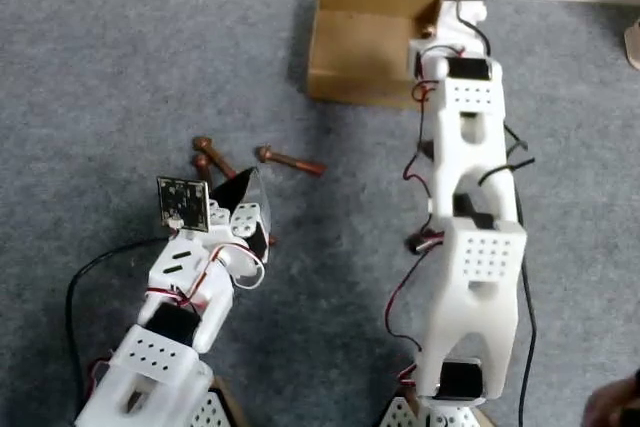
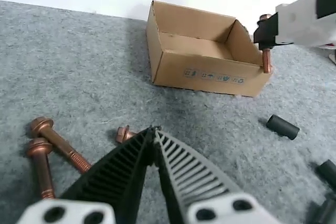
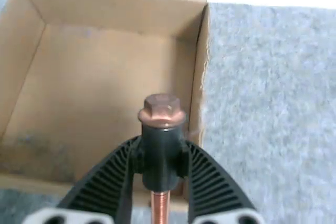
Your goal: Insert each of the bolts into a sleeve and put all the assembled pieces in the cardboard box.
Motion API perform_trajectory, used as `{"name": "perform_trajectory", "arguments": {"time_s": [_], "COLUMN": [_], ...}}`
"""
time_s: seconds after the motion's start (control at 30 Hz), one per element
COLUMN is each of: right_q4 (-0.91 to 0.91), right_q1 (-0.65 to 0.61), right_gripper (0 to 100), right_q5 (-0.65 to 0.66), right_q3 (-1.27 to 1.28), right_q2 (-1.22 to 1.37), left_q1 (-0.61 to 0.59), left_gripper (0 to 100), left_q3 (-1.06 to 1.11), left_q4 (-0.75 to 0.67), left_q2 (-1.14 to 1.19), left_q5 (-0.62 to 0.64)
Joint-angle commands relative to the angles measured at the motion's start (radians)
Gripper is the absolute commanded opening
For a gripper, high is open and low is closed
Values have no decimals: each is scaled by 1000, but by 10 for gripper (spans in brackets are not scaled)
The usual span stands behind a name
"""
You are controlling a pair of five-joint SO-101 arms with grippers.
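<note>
A: Right gripper (image 3: 160, 153) clamped on sleeve (image 3: 159, 161), bolt (image 3: 161, 111) through it, held over the cardboard box (image 3: 105, 3) right at its corner wall.
B: Risk?
A: Releasing there may clip the rim and tumble onto the carpet (image 2: 79, 66). Left gripper (image 2: 154, 132) closed, empty, beside loose bolts (image 2: 55, 142).
B: Markings?
A: Small symbols (image 2: 212, 76) on the box front, unreadable.

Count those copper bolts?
4 copper-coloured metal bolts: three on grey carpet by left fingers, one in a black sleeve gripped by right fingers over the cardboard box. Others may be hidden.

Shiny copper-toned metal bolts (image 2: 55, 141) — matt cardboard box (image 2: 210, 74) — fuzzy grey carpet (image 2: 79, 51).
</note>
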Motion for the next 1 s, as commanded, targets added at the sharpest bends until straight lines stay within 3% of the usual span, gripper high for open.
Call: {"name": "perform_trajectory", "arguments": {"time_s": [0.0, 0.4, 0.87, 0.97], "right_q4": [-22, -22, -30, -35], "right_q1": [8, 10, 18, 16], "right_gripper": [4, 4, 8, 76], "right_q5": [-8, -8, -5, -5], "right_q3": [-179, -479, -427, -427], "right_q2": [48, 228, 424, 427], "left_q1": [19, 19, 19, 19], "left_gripper": [7, 7, 7, 7], "left_q3": [-7, -7, -7, -7], "left_q4": [-21, -21, -21, -21], "left_q2": [-13, -13, -13, -13], "left_q5": [-9, -9, -9, -9]}}
